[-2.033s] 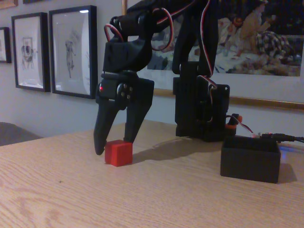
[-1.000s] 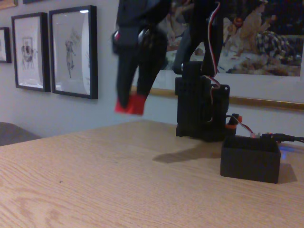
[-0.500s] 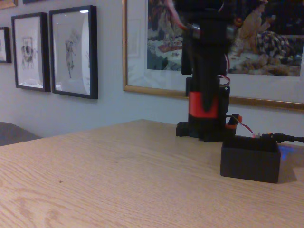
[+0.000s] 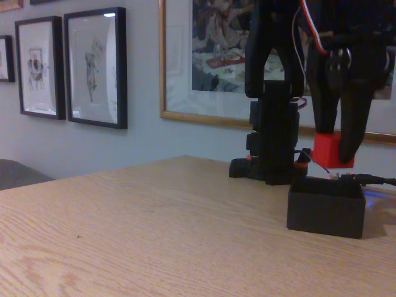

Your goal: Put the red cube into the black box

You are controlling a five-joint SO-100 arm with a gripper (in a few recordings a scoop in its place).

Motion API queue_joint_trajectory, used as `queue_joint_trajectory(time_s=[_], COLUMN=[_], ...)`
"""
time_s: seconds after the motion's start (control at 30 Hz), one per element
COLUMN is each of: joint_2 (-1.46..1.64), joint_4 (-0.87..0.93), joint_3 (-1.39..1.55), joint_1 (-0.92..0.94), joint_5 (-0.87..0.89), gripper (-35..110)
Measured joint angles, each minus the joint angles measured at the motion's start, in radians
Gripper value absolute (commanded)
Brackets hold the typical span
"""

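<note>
The red cube (image 4: 331,150) hangs in the air at the right of the fixed view, pinched between two black fingers that point straight down. My gripper (image 4: 333,148) is shut on it. Directly below, a short gap away, the black box (image 4: 326,207) stands on the wooden table (image 4: 154,235) with its open top facing up. The cube's lower edge is a little above the box rim.
The black robot base tower (image 4: 272,139) with wires and an orange-red ring stands just behind the box. Framed pictures hang on the wall behind. A cable and a blue glow lie right of the box.
The gripper lifted the red cube off the table's left-middle, swung it rightwards past the base tower, and now holds it above the black box.
</note>
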Motion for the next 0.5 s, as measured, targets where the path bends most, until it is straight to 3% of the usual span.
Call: queue_joint_trajectory(time_s=[0.5], joint_2=[0.014], joint_4=[-0.055], joint_3=[0.089], joint_1=[-0.021], joint_5=[-0.037], gripper=[23])
